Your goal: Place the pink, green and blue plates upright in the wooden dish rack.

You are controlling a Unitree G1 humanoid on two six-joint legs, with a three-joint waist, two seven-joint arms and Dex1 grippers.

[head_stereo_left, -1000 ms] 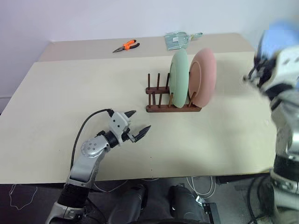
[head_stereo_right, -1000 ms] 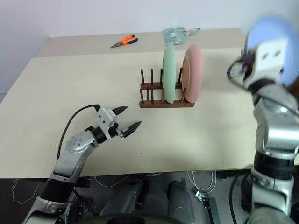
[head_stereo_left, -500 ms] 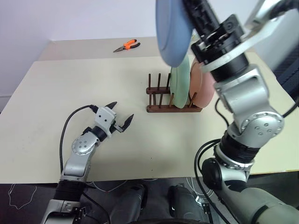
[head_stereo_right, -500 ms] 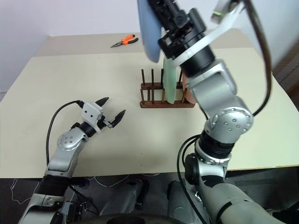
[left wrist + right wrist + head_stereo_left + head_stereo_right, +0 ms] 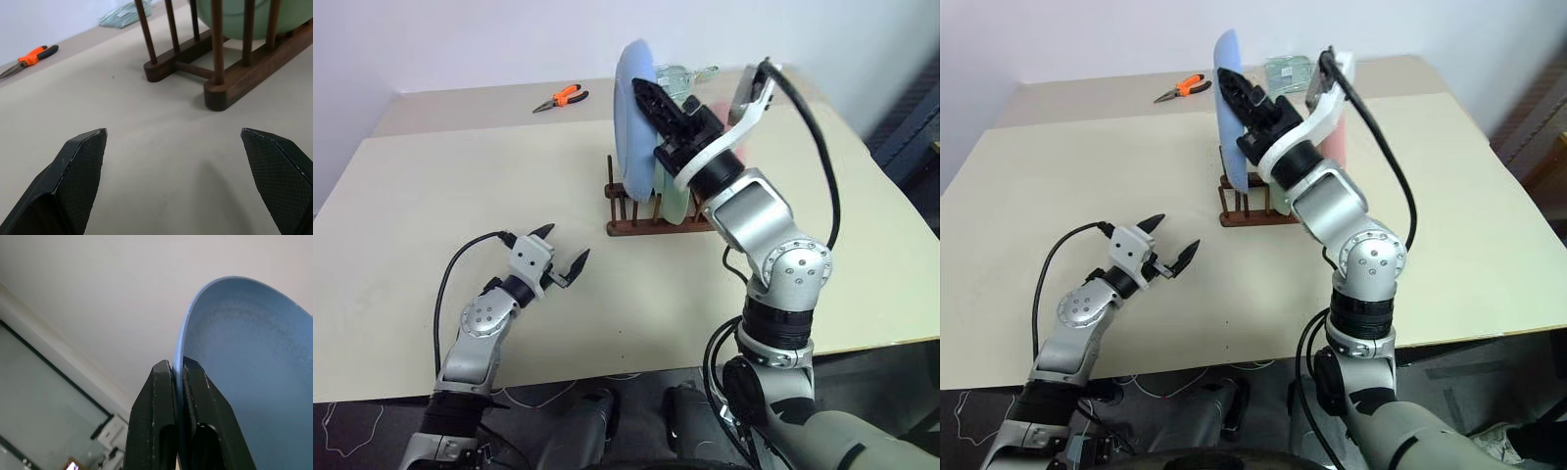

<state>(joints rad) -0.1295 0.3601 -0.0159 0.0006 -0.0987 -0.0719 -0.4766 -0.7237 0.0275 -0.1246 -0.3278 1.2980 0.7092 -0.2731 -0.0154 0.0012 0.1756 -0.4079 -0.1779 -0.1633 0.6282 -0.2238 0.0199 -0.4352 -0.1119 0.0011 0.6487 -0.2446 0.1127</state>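
Two plates racked — the blue plate is next.
Head view: the right gripper (image 5: 658,103) pinches the blue plate (image 5: 633,117) edge-up over the wooden dish rack (image 5: 628,223); green plate (image 5: 675,204) and pink plate (image 5: 1333,145) stand slotted beyond.
Left wrist view: the left gripper (image 5: 178,186) spread wide, empty, rack pegs ahead.
Right wrist view: fingers (image 5: 155,401) clamp the rim — a detail the head view lacks.

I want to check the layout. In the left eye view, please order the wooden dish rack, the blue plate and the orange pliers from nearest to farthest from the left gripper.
From the left gripper:
1. Wooden dish rack, ahead and to its right.
2. Blue plate, held above the rack.
3. Orange pliers, at the table's far edge.
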